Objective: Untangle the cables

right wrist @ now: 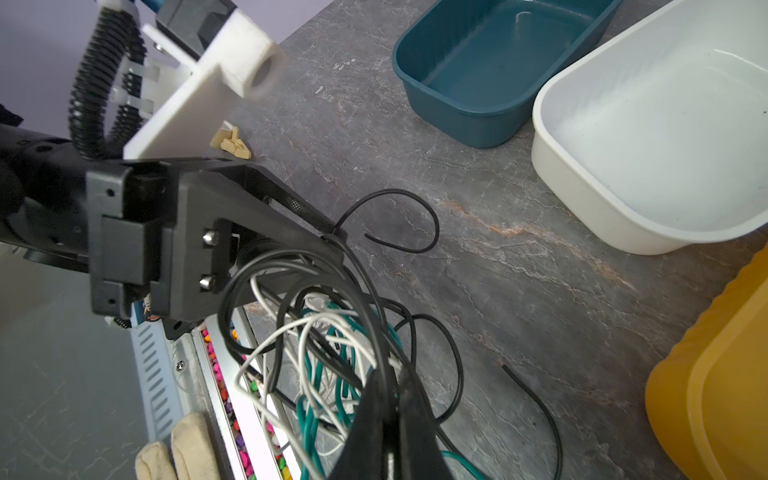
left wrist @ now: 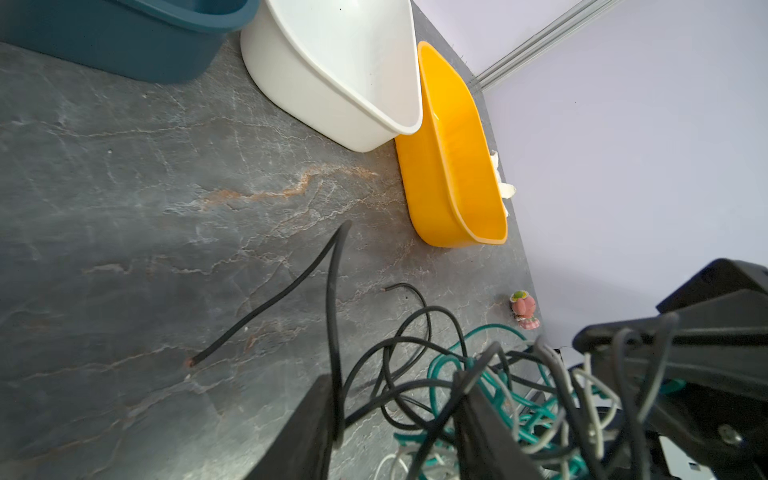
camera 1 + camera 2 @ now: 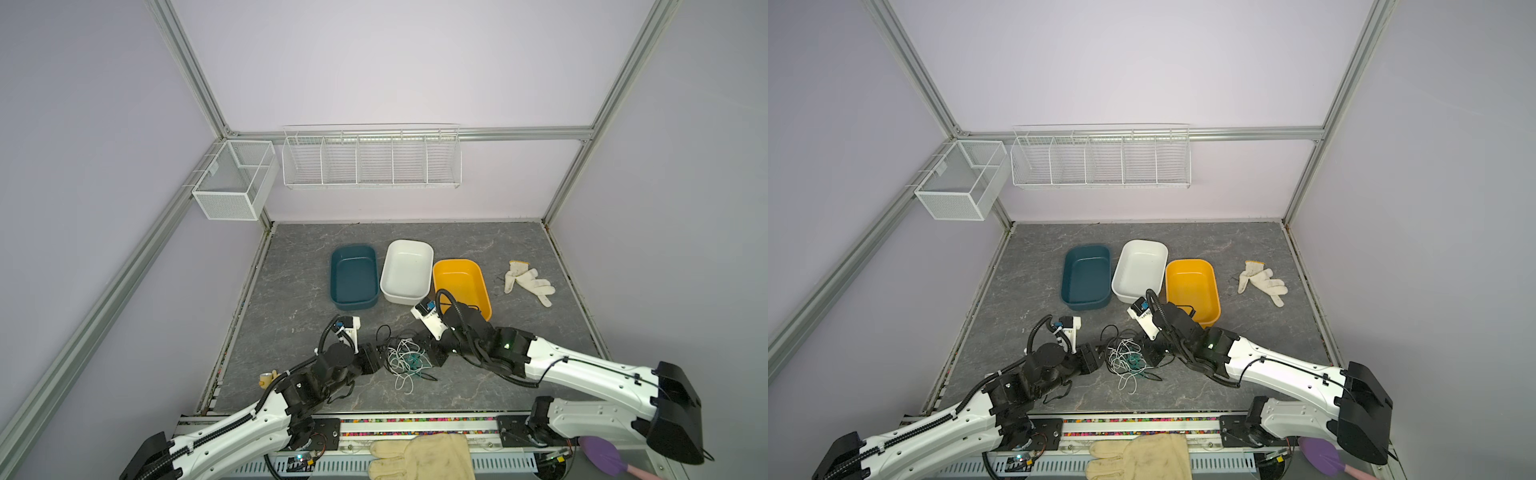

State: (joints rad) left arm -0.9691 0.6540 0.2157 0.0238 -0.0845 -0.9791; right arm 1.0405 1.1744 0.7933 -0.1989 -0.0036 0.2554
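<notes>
A pale work glove (image 3: 419,457) lies on the front rail, nearest the camera. Just beyond it, near the front of the grey counter (image 3: 498,382), the cables (image 3: 405,359) sit in one knot of black, white and teal strands between the two hands. The left hand (image 2: 395,376) stands partly open: its fingers (image 2: 307,432) are apart, black and teal loops run between and over them, and nothing is clamped. The right hand (image 1: 392,382) is closed tight, with black and white strands rising to its pinched tip, so part of the knot hangs from it while loose black ends trail on the counter. Farther back three tubs stand side by side, teal (image 3: 353,278), white (image 3: 407,270) and yellow (image 3: 461,282), with a white knit glove (image 3: 528,280) to their right. On the back wall hangs a wire rack (image 3: 372,158), and on the left wall a mesh basket (image 3: 232,178).
</notes>
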